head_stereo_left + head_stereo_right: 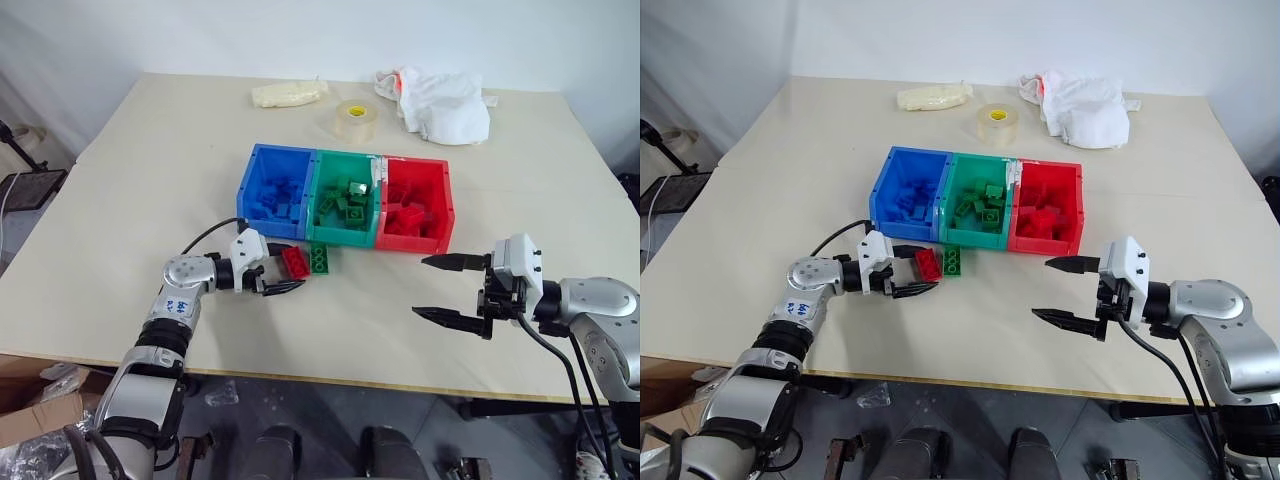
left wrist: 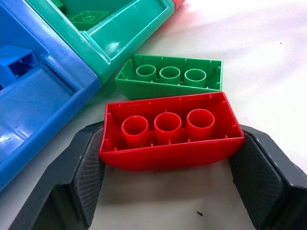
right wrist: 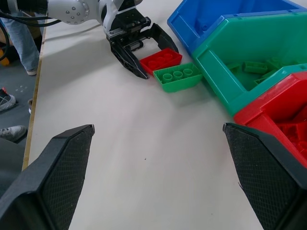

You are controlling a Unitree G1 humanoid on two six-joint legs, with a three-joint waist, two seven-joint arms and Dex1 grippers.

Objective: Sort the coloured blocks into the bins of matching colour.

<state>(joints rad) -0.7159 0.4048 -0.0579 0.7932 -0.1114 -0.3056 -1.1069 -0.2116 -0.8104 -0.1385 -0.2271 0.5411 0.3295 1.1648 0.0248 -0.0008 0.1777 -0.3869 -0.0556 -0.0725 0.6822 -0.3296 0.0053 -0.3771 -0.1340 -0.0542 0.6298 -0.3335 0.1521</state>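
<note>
Sorting stands near completion, judging by the counter (image 1: 120, 200). The three joined bins sit mid-counter: blue bin (image 1: 248, 190) at 9 o'clock of the green bin (image 1: 318, 185), red bin (image 1: 447, 200) at 3 o'clock of it. Each already holds a heap of bricks of its own colour; no stray colour is evident inside any bin, though the heaps are too jumbled to count.

Two bricks remain outside, both lying studs-down, hollow side up, at 6 o'clock of the bins, just in front of the blue and green walls. The red brick (image 2: 170, 132) lies between the fingers of the left pincer (image 1: 288, 274). The green brick (image 2: 170, 79) lies just beside it, on the side nearer the bins, the two close to touching.

Left pincer: jaws partly closed around the red brick, one pad at each short end. In the left wrist view the pads appear at or very near the brick's ends; firm contact cannot be confirmed, and the brick rests on the counter, not lifted.

Right pincer (image 1: 448, 290): fully open, empty, hovering above bare counter at 5 o'clock of the red bin, well apart from both bricks.

Outstanding, in my judgement: red brick to the red bin, green brick to the green bin. A tape roll (image 1: 355, 118) and cloth (image 1: 440, 105) at 12 o'clock are not part of the job.
</note>
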